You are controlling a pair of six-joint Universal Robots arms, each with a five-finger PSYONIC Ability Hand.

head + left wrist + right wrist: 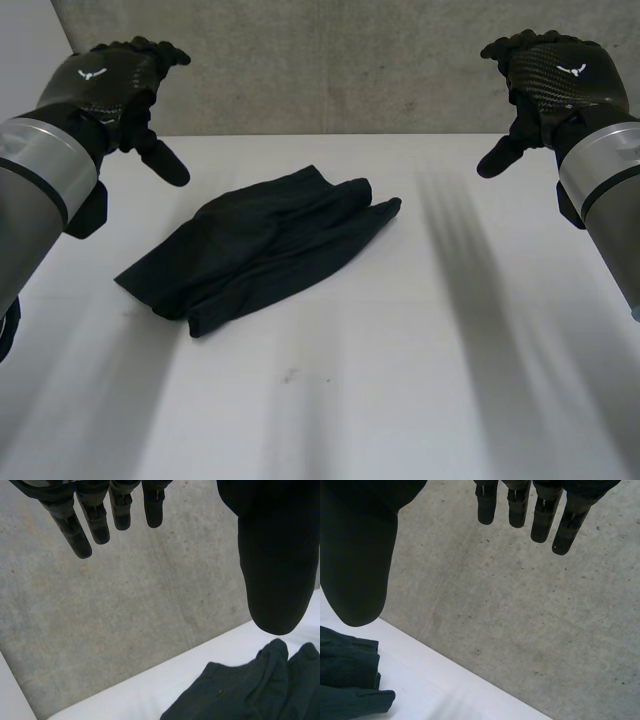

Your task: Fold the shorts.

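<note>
Dark shorts (255,250) lie crumpled on the white table (400,380), left of its middle, running from near left to far right. My left hand (115,85) hovers high above the table's far left, open, its fingers (95,522) straight and its thumb (275,565) spread, holding nothing. My right hand (545,75) hovers at the far right, also open and empty, fingers (540,517) straight, thumb (355,565) apart. An end of the shorts (250,690) shows below my left thumb, and another part of the shorts (347,680) lies below my right thumb.
A grey concrete wall (330,60) stands behind the table's far edge. Bare white tabletop stretches in front of and to the right of the shorts.
</note>
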